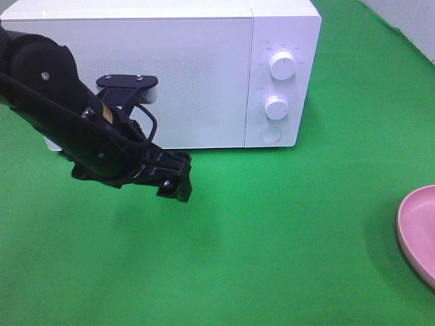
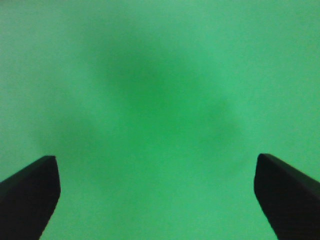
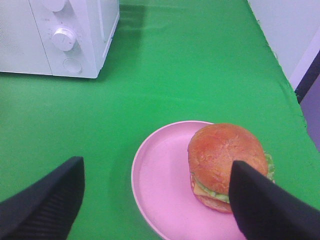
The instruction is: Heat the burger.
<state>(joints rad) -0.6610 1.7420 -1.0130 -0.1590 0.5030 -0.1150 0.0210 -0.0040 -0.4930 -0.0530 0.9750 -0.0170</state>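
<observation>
Left claw [image 2: 157, 200]: jaws spread wide, nothing between them, only blurred green cloth-covered tabletop [image 2: 160, 75] below. In the high view it hangs in front of the closed door of the white box-shaped microwave oven [image 1: 170, 75].

Right claw [image 3: 155, 200]: jaws wide apart, empty, above the round pink plate [image 3: 160, 185]. The round burger [image 3: 227, 165], glossy orange-brown bun with lettuce and cheese showing, sits on that plate's far side, well apart from the microwave.
</observation>
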